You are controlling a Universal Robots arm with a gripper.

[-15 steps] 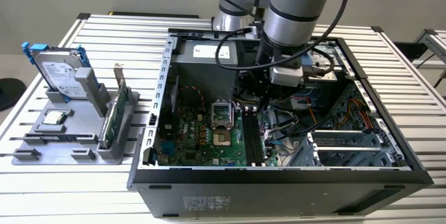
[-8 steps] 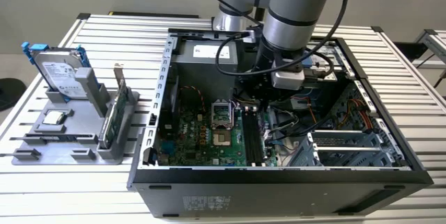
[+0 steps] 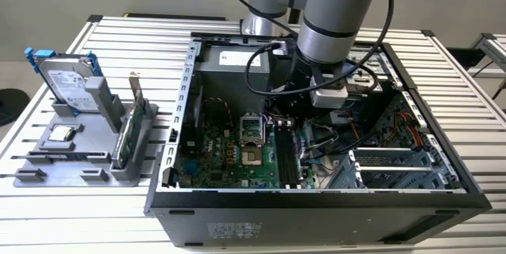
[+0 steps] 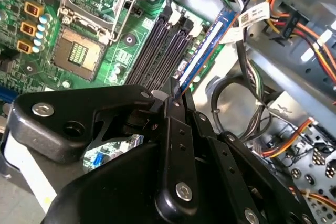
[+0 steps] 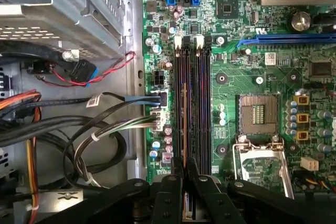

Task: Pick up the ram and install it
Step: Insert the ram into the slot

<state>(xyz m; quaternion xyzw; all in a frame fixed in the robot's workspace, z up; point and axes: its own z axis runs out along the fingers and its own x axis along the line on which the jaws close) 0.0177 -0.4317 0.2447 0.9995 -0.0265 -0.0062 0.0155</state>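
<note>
Ram (image 4: 202, 51) is held edge-on above the memory slots (image 5: 191, 108) beside the processor socket (image 5: 258, 114), claw (image 5: 185, 174) clamped on its near end. I judge it not yet seated; I'd keep it upright along the slot and press straight toward the board (image 5: 252, 40).

Hard drive (image 3: 70, 82) and expansion card (image 3: 130, 129) stand, seemingly upright, in holder (image 3: 75, 168).

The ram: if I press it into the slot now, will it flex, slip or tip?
Likely stiff but fragile: the ram is a thin bare board. The end effector seems to pinch it near one end, so pressing may tilt it. Its smooth flat faces could slip.
</note>
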